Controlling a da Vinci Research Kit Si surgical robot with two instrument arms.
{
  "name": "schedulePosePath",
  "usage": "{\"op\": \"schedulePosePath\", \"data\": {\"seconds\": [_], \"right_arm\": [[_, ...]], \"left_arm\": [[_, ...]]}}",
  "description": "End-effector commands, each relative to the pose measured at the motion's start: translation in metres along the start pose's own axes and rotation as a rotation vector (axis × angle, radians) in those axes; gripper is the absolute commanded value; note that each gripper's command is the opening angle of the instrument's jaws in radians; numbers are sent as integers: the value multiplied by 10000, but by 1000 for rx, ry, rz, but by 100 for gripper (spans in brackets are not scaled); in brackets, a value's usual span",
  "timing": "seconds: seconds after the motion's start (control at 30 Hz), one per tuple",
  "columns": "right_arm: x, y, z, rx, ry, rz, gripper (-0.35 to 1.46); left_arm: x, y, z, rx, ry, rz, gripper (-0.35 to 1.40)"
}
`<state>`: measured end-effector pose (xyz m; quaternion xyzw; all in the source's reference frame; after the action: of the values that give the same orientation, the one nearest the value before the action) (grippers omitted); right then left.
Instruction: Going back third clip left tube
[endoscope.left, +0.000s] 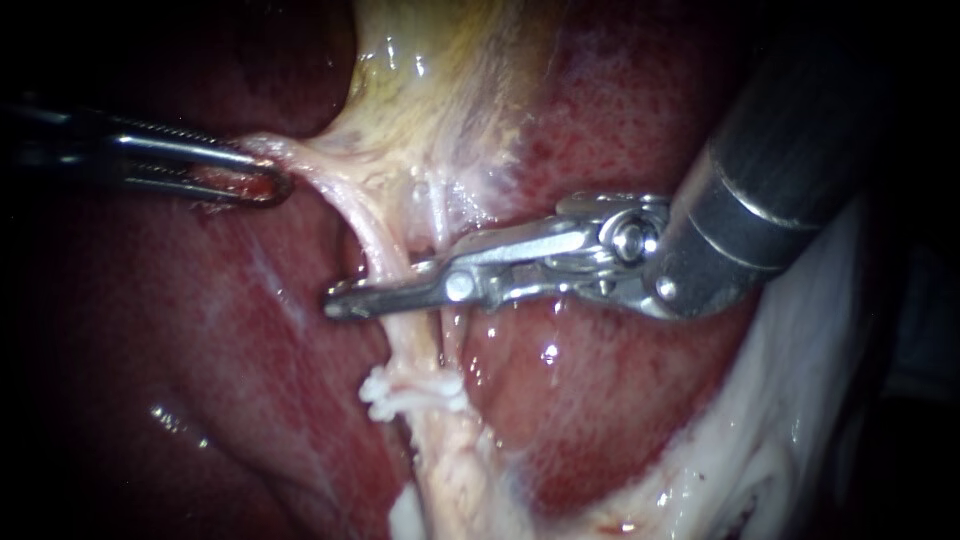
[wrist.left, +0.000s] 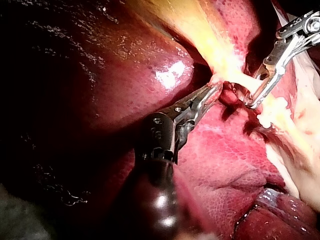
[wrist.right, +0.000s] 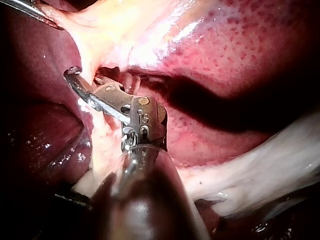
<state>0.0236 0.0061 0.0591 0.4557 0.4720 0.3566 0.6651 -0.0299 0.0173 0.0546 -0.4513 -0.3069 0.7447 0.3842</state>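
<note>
The pale left tube (endoscope.left: 372, 235) runs down from the yellowish gallbladder (endoscope.left: 430, 90) to a white clip (endoscope.left: 410, 392) that sits across it. My right instrument (endoscope.left: 345, 300) comes in from the upper right and lies across this tube just above the clip. Its jaws are open, one in front of the tube and one behind. In the right wrist view a gap with pale tissue shows between the jaws of the right instrument (wrist.right: 84, 77). My left instrument (endoscope.left: 270, 180) is shut on a flap of gallbladder tissue (endoscope.left: 290, 150) and holds it stretched to the left.
Dark red liver (endoscope.left: 200, 330) surrounds the tubes on both sides. A thinner second strand (endoscope.left: 445, 330) runs just right of the left tube. White fatty tissue (endoscope.left: 800, 400) lies at the lower right, under the right instrument's thick shaft (endoscope.left: 770, 170).
</note>
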Motion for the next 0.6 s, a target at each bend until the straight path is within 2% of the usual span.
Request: {"op": "schedulePosePath", "data": {"seconds": [0.03, 0.13, 0.23, 0.4, 0.6], "right_arm": [[0, 1, 1, 1, 0, -22, -16], [-1, 3, 9, -2, -2, -89, 23], [-7, 8, 22, -14, 3, -113, 42], [-21, 20, 38, -88, 43, -166, 50], [-26, 43, 29, -126, 59, -220, 50]], "left_arm": [[0, 0, 0, 0, 0, 0, -35], [0, 0, 0, 0, 0, 1, -35], [-1, 0, 0, 0, 0, 1, -35], [-1, 0, 0, 0, 0, 1, -35], [-2, 0, 0, 0, -1, 2, -35]]}}
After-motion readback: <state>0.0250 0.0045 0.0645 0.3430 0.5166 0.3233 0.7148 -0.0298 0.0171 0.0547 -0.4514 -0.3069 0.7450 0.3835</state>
